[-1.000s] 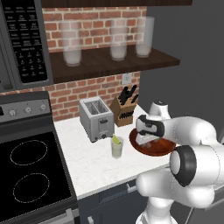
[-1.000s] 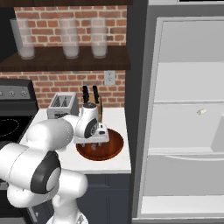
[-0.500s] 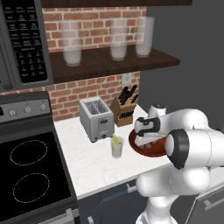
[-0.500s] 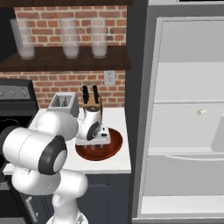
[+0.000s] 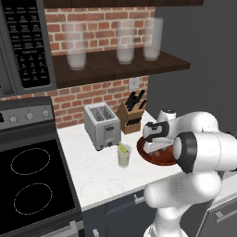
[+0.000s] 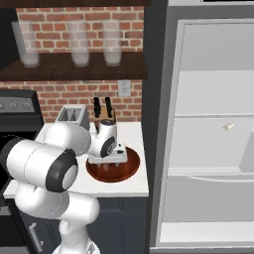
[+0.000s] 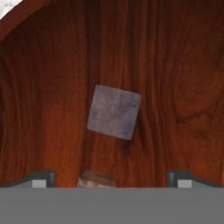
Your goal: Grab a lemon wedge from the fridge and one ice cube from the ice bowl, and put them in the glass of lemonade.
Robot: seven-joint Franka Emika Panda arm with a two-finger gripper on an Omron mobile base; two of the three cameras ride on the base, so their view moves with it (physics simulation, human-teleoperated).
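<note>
End effector (image 5: 155, 150) lower over the ice bowl (image 5: 159, 159), arm elbow raised and swung forward.

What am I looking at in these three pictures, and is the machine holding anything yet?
The white machine is a robot arm on a drivable base in a rendered kitchen. Two pictures come from cameras on the base, behind the arm to its left and right; the third looks down from the hand itself.

On the white counter stand a toaster, a knife block, the glass of lemonade with a lemon wedge already in it, and the reddish-brown ice bowl. The fridge stands open on the right.

The gripper hangs over the bowl with its fingers spread wide, holding nothing. An ice cube lies on the bowl's bottom just ahead of them, and a second piece peeks in at the edge.
</note>
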